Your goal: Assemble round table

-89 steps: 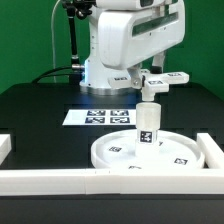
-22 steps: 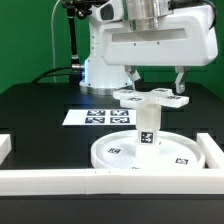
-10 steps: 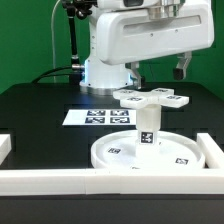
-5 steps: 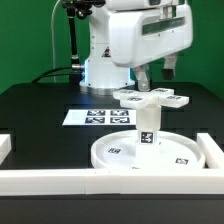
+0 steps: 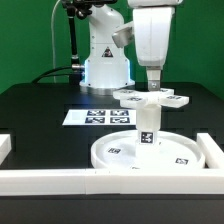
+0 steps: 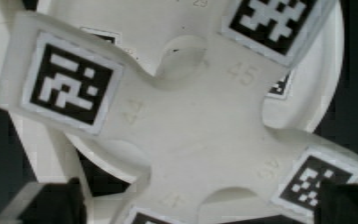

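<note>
Note cross piece (image 5: pixel 150 98) lying flat on top of the upright leg (image 5: pixel 147 128), arms spread, tags facing up. See leg standing at the middle of the disc (image 5: pixel 118 156). Place disc flat on the black table (image 5: pixel 35 115), near side, toward the exterior view's right. Find claw (image 5: pixel 155 86) pointing straight down just over the cross piece's centre, seen edge-on. See it open, not clenched; cannot tell whether touching. In wrist view, record cross piece (image 6: pixel 176 110) filling the frame. Log marker board (image 5: pixel 95 116) beyond the disc, apart from it.
</note>
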Controlling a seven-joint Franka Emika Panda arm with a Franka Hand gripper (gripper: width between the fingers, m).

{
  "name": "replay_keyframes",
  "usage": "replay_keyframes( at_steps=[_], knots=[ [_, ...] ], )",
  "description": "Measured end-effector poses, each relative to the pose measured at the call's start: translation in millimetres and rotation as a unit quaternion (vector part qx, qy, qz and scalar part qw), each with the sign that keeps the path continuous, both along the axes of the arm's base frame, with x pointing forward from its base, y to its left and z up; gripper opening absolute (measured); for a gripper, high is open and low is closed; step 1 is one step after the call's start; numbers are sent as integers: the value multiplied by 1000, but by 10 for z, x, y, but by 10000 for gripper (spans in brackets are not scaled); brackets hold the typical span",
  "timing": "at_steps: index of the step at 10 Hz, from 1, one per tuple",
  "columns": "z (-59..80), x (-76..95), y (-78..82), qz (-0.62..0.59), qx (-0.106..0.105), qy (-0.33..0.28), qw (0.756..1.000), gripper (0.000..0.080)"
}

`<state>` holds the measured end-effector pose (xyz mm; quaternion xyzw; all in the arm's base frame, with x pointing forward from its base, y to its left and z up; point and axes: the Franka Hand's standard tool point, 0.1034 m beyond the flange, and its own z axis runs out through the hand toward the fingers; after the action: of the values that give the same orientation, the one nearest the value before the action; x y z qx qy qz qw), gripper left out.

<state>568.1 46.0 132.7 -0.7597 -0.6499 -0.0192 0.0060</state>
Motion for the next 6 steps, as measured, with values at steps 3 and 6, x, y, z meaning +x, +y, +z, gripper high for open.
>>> replay_keyframes(
  at_steps=[3,6],
  knots=[
    [-39,-9,-26,107,-13,-1,994,649],
    [-104,-26,-81,159,-19,4,987,649]
  ],
)
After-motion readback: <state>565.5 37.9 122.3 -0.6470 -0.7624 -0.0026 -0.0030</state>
